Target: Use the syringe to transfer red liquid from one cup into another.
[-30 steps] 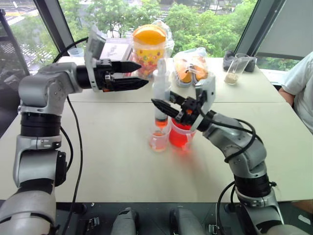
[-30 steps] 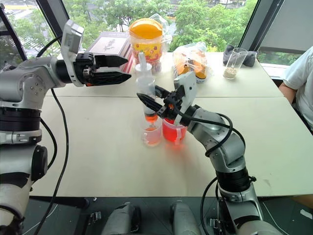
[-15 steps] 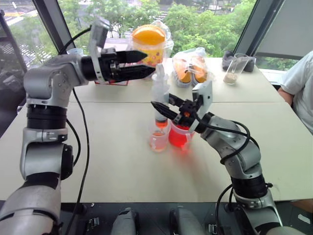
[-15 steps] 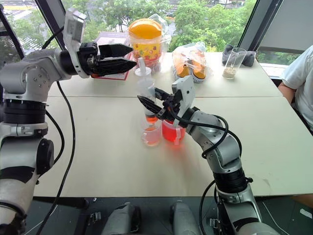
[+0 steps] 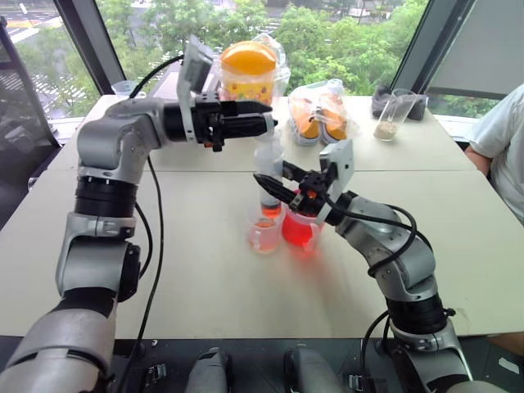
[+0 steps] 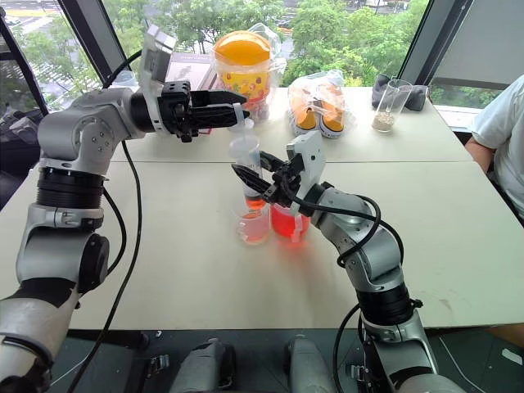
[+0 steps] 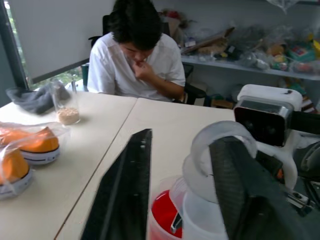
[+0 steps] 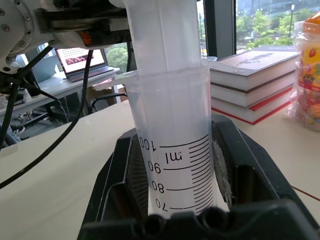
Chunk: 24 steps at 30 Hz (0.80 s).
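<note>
Syringe (image 6: 246, 164) stands upright with its tip in the smaller clear cup (image 6: 253, 223), just beside the red cup (image 6: 288, 221) on the table (image 6: 164, 246), as it did a second ago. Our right gripper (image 6: 255, 182) has kept its fingers clamped on the barrel. Our left gripper (image 6: 237, 110) has swung in from the left since then; its fingers, spread wide before, now sit at the white plunger top, and we cannot tell whether they pinch it.
</note>
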### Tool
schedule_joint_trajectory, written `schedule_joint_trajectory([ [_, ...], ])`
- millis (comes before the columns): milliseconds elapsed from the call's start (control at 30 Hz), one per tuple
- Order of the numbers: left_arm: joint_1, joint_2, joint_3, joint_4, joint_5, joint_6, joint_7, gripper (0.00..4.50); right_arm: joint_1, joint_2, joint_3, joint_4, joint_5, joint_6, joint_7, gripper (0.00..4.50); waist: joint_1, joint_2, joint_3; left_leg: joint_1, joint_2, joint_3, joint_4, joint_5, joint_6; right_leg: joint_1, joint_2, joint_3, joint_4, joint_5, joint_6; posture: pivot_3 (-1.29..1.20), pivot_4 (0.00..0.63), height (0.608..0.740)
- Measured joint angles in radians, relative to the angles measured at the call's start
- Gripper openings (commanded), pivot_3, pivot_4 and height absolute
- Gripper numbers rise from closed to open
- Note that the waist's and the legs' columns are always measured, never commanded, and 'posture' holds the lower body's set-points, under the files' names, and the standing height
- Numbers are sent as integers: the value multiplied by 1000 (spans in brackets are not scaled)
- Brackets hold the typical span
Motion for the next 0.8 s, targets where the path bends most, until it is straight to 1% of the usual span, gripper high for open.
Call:
schedule_joint_trajectory([
  [33,0,0,-1,-3,0,2,0,44,0,1,1,0,1,2,1,1393,-1,0,0,0,0,0,0,0,0,0,0,0,0,0,0,0,150,740],
  [233,23,29,-6,-57,-2,26,-26,44,-1,18,7,-2,15,25,11,1393,-1,0,0,0,0,0,0,0,0,0,0,0,0,0,0,0,150,740],
  [433,32,36,7,-73,-2,29,-23,44,-45,39,-3,-2,53,85,-4,1393,1,0,0,0,0,0,0,0,0,0,0,0,0,0,0,0,150,740],
  [800,88,33,7,-130,6,22,-13,44,-71,18,-4,-2,85,120,2,1393,0,0,0,0,0,0,0,0,0,0,0,0,0,0,0,0,150,740],
])
